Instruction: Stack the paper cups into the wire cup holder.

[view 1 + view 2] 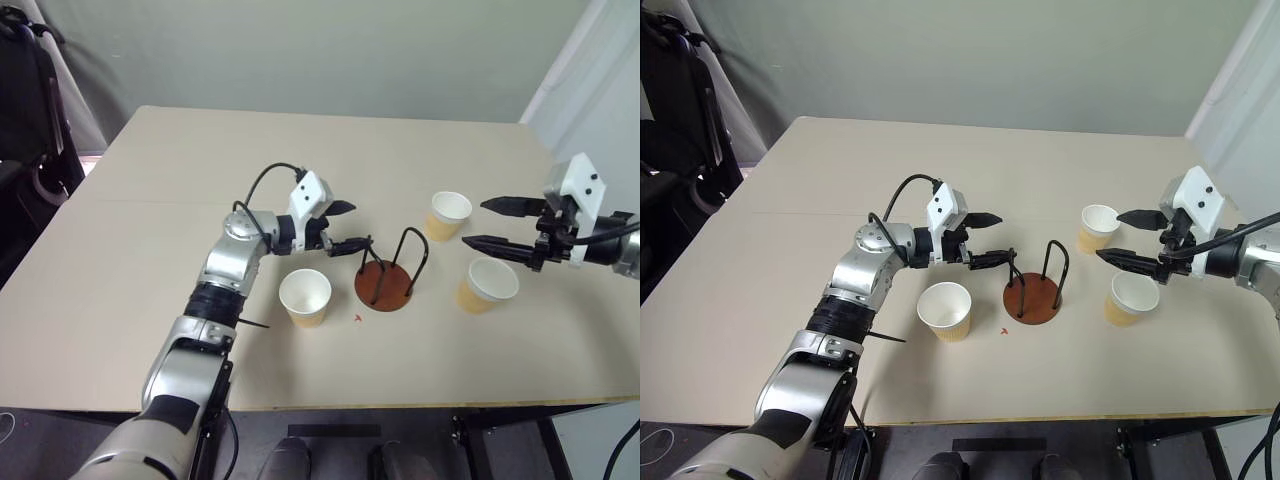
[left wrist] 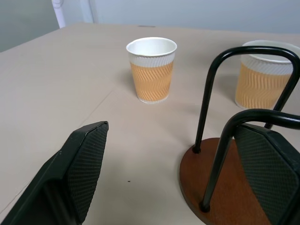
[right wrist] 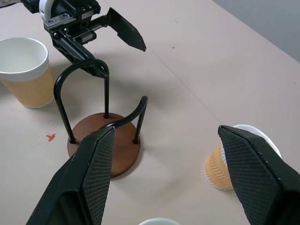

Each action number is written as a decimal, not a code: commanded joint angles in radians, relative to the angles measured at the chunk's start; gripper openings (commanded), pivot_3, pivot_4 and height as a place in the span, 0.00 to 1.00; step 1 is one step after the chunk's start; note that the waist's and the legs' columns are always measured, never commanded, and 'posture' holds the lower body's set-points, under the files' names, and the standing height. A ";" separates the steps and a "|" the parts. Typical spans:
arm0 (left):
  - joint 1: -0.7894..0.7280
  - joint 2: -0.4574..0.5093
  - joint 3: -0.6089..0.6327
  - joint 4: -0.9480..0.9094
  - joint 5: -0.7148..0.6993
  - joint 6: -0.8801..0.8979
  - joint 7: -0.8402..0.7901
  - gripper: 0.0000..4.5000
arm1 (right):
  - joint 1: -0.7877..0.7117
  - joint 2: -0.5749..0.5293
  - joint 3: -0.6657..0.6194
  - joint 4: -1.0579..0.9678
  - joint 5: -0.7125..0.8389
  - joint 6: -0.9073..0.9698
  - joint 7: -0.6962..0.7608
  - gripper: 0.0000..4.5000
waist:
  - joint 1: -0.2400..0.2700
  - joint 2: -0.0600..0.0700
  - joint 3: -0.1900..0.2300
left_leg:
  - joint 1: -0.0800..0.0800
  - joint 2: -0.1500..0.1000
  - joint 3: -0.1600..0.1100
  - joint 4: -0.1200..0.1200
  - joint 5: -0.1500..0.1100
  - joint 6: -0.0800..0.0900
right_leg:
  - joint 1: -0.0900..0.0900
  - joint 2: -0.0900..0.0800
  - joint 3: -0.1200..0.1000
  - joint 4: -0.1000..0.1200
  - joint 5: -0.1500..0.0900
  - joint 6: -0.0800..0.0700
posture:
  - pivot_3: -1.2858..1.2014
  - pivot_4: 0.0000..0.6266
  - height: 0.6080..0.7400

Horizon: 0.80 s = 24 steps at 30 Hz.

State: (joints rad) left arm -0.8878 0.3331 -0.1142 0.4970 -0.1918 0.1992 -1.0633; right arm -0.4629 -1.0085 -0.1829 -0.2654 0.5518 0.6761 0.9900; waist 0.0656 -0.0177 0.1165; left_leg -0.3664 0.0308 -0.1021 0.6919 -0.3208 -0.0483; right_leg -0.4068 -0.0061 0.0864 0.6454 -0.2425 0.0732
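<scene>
The wire cup holder (image 1: 384, 277), a round reddish-brown disc base with two thin black wire loops rising upright from it, is seen standing empty near the middle of the pale beige table (image 1: 150, 230), so that either arm may reach it. Three small tapered paper cups with ribbed tan outsides and white rims are set upright and apart around it, none yet stacked: one cup (image 1: 305, 297) just beside the base on the robot's left, one (image 1: 448, 216) beyond the holder toward the right, and one (image 1: 486, 285) nearer on the right. The left gripper (image 1: 346, 226) is held roughly level just beside the left wire loop, its two black fingers spread wide and empty; one finger lies close against the loop, though contact cannot be confirmed. Its placement is judged to suit steadying or clearing the holder rather than taking a cup. The right gripper (image 1: 488, 224) is shown hovering between the two right-hand cups, fingers likewise wide apart with nothing between them, tilted slightly downward. The open mouths of the cups face upward, which is judged to favour a grasp at the rim or side wall before the first cup is lowered between the loops.
</scene>
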 commanded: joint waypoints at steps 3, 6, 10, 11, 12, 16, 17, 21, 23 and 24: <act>0.006 0.009 0.001 -0.068 -0.021 0.010 -0.026 0.99 | -0.024 -0.012 -0.008 -0.007 -0.003 -0.016 0.011 0.79 | 0.000 0.000 0.000 | 0.000 0.000 0.000 0.000 0.000 0.000 | 0.000 0.000 0.000 0.000 0.000 0.000 | 0.52 0.24 1.00; 0.019 0.022 -0.017 -0.081 -0.011 0.007 -0.053 0.99 | -0.022 -0.013 -0.007 -0.010 -0.002 -0.013 0.016 0.79 | 0.000 0.000 0.000 | 0.000 0.000 0.000 0.000 0.000 0.000 | 0.000 0.000 0.000 0.000 0.000 0.000 | 0.52 0.24 1.00; 0.021 0.053 -0.053 -0.073 0.032 -0.030 -0.081 0.99 | -0.020 -0.012 -0.008 -0.015 0.001 -0.006 0.016 0.79 | -0.001 0.000 0.000 | 0.000 0.000 0.000 0.000 0.000 0.000 | 0.000 0.000 0.001 0.000 0.000 0.000 | 0.52 0.24 1.00; 0.019 0.060 -0.062 -0.069 0.043 -0.042 -0.085 0.99 | -0.020 -0.012 -0.008 -0.015 0.001 -0.006 0.016 0.79 | -0.001 0.000 0.000 | 0.000 0.000 0.000 0.000 0.000 0.000 | 0.000 0.000 0.001 0.000 0.000 0.000 | 0.52 0.24 1.00; 0.018 0.064 -0.067 -0.066 0.049 -0.048 -0.089 0.99 | -0.021 -0.011 -0.008 -0.015 0.000 -0.006 0.016 0.79 | -0.001 0.000 0.000 | 0.000 0.000 0.000 0.000 0.000 0.000 | 0.000 0.000 0.001 0.000 0.000 0.000 | 0.52 0.24 1.00; 0.016 0.101 -0.104 -0.043 0.108 -0.103 -0.100 0.99 | -0.041 -0.007 0.000 -0.010 -0.001 -0.008 0.013 0.79 | -0.002 0.000 0.000 | 0.000 0.000 0.000 0.000 0.000 0.000 | 0.000 0.000 0.001 0.000 0.000 0.000 | 0.52 0.24 1.00; 0.014 0.114 -0.112 -0.033 0.125 -0.119 -0.100 0.99 | -0.046 -0.005 0.003 -0.008 -0.002 -0.009 0.014 0.79 | -0.002 0.000 0.000 | 0.000 0.000 0.000 0.000 0.000 0.000 | -0.001 -0.001 0.001 0.000 0.000 0.000 | 0.52 0.24 1.00; -0.005 0.122 -0.085 -0.012 0.114 -0.126 -0.084 0.99 | -0.060 0.000 0.012 0.003 -0.008 -0.012 0.016 0.79 | -0.006 0.000 0.000 | 0.000 0.000 0.000 0.000 0.000 0.000 | 0.000 0.000 0.001 0.000 0.000 0.000 | 0.52 0.24 1.00; -0.017 0.119 -0.066 -0.006 0.100 -0.118 -0.073 0.99 | -0.065 0.002 0.016 0.008 -0.011 -0.015 0.017 0.79 | -0.006 0.000 0.000 | 0.000 0.000 0.000 0.000 0.000 0.000 | 0.000 -0.001 0.001 0.000 0.000 0.000 | 0.52 0.24 1.00; -0.021 0.117 -0.058 -0.003 0.094 -0.116 -0.069 0.99 | -0.067 0.004 0.019 0.010 -0.012 -0.017 0.017 0.79 | -0.006 0.000 0.000 | 0.000 0.000 0.000 0.000 0.000 0.000 | -0.001 -0.001 0.001 0.000 0.000 0.000 | 0.52 0.24 1.00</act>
State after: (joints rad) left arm -0.8842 0.4512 -0.1997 0.4984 -0.0836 0.0856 -1.1433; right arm -0.5052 -1.0001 -0.1529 -0.2446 0.5446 0.6739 1.0037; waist 0.0597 -0.0174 0.1166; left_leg -0.3663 0.0310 -0.1023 0.6913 -0.3210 -0.0480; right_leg -0.4076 -0.0073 0.0875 0.6452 -0.2425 0.0731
